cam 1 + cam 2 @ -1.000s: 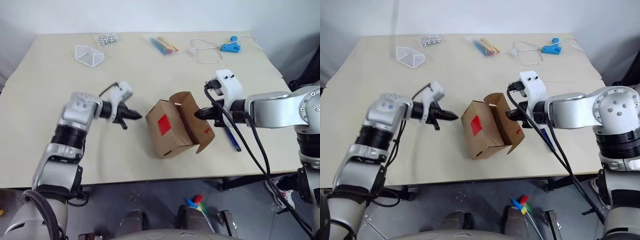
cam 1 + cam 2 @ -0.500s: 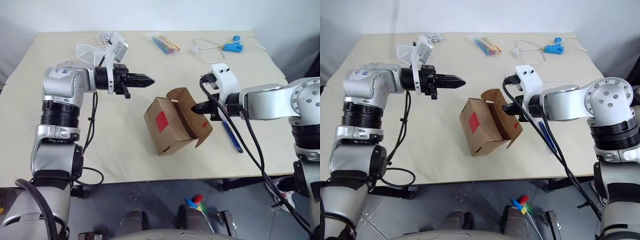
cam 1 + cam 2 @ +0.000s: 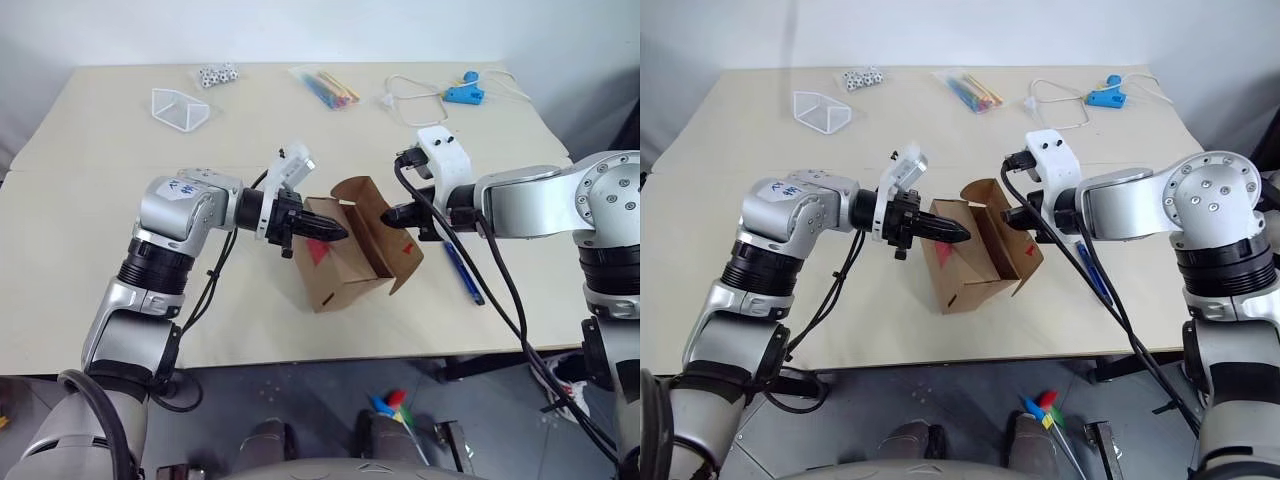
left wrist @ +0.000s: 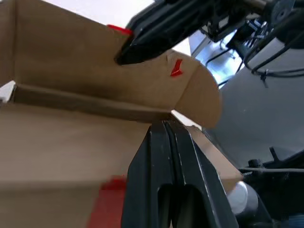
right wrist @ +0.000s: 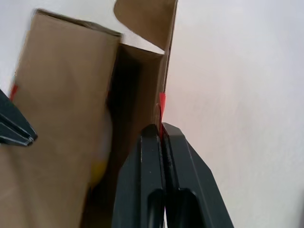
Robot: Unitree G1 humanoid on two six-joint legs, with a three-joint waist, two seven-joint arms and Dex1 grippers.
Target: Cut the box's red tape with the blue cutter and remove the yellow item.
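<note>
At table (image 3: 90,180) centre, clenched left gripper (image 3: 338,233) against box (image 3: 345,270); right gripper (image 3: 392,215) clamping its flap.

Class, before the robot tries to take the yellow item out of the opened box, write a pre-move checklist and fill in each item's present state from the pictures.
1. box open, flap up: ok.
2. right gripper shut on the box flap, holding it open: ok.
3. left gripper at the box's top edge, fingers shut, so not ready to grasp: not ok.
4. yellow item visible inside the box: ok, though blurred.
5. blue cutter set down on the table, out of the way: ok.
6. Free path into the opening for the left gripper: cannot tell.
</note>
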